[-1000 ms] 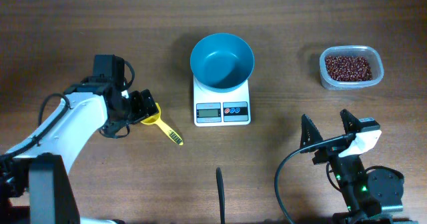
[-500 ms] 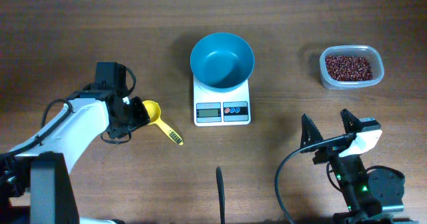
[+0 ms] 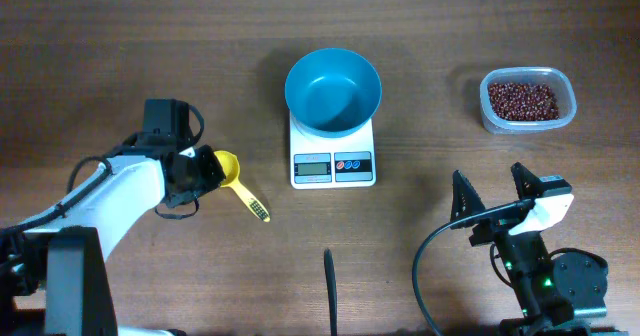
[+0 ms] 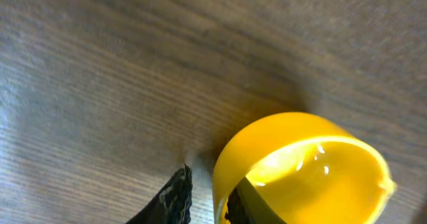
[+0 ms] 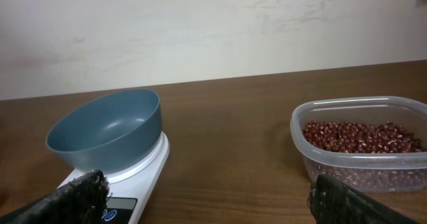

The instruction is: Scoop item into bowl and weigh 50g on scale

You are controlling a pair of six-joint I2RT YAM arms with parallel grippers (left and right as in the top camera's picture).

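- Step: picking up yellow scoop, toward counter's left edge.
- Left end effector straddling scoop rim; grip unclear.
- Right end effector wide, idle.
- Next: clamp, lift, reach beans.

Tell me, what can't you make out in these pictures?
- Scale display: overhead, digits too small; right wrist view, mostly cut off at the bottom edge.
- Yellow scoop: left wrist view, handle out of frame.
- Left claw: overhead, its own wrist covers the tips; whether it grips the scoop is unclear.
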